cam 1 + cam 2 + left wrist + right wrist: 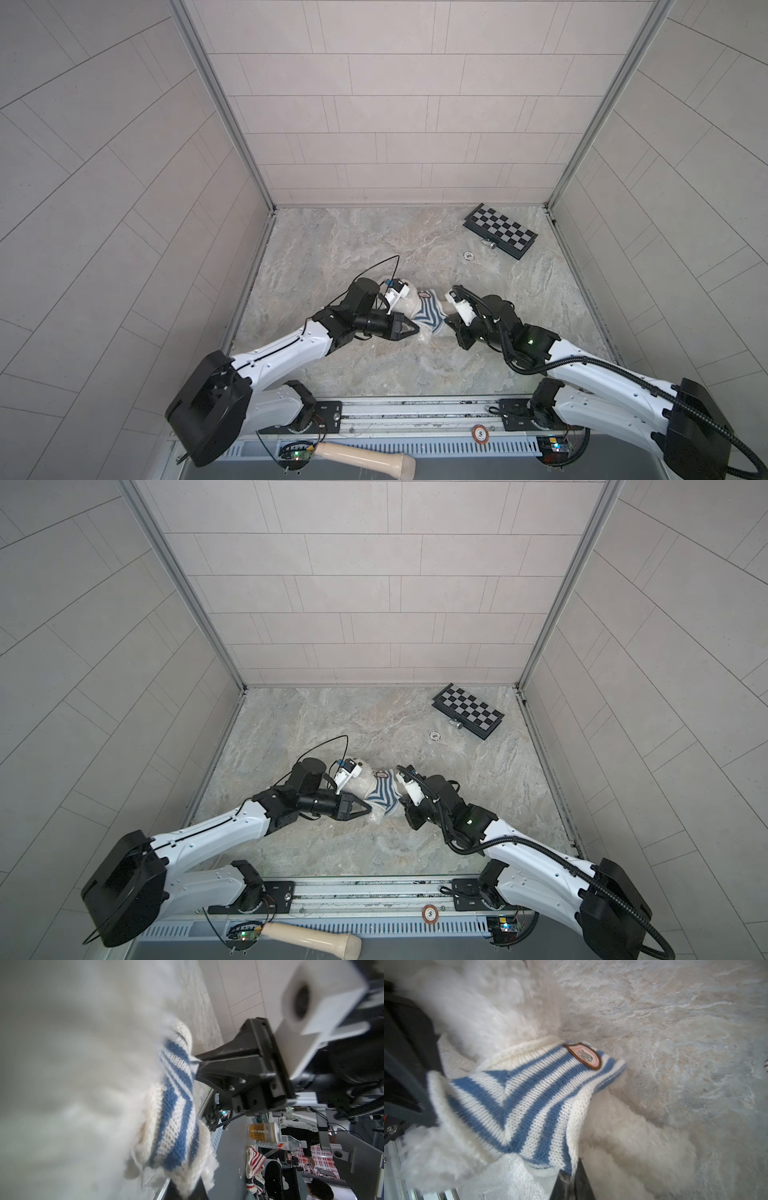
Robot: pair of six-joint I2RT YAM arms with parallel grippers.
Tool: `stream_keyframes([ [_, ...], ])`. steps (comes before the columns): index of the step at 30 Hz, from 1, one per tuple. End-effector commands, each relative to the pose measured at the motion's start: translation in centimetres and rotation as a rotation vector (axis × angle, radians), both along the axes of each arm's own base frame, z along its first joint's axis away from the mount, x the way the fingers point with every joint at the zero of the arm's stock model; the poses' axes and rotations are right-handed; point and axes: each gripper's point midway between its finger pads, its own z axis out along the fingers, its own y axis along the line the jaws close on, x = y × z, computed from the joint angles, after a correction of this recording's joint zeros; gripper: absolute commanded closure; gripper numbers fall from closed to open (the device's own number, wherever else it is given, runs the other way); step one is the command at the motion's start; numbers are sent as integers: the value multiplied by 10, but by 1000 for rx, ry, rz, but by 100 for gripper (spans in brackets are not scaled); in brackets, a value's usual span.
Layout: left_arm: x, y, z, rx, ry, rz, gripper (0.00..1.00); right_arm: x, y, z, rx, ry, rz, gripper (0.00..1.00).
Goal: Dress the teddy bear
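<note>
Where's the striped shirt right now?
In both top views the striped shirt sits on the teddy bear, centred on the table, between the left hand and the right hand, which pinches its edge.

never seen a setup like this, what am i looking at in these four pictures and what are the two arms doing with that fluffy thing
These are two robot arms mounted side by side on a rail at the near edge of a marble-look table. Each arm ends in a two-fingered tool.

Two pictures come from two cameras high overhead, looking down on everything, and they are almost identical. The other two come from small cameras on the arms' wrists, so they are close-ups.

In the middle lies a fluffy cream teddy bear with a blue-and-white striped shirt around its middle. The left tool and the right tool each seem to pinch the shirt's edge, from opposite sides.

Farther back sit a folded chessboard and a small round chip.
</note>
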Motion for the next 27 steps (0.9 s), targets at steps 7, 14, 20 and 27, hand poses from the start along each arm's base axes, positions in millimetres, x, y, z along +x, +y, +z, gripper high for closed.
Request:
stream_keyframes([
  [7,18,37,-15,96,-16,171,47,-6,-6,28,29,-61,-41,64],
  [14,11,52,28,149,-168,204,47,23,-16,45,-34,-31,-156,55],
  [20,-9,-8,73,61,-220,108,49,61,-27,23,-67,75,-271,55],
  [27,-23,-49,34,107,-127,30,57,69,-34,-23,-138,201,-318,56],
])
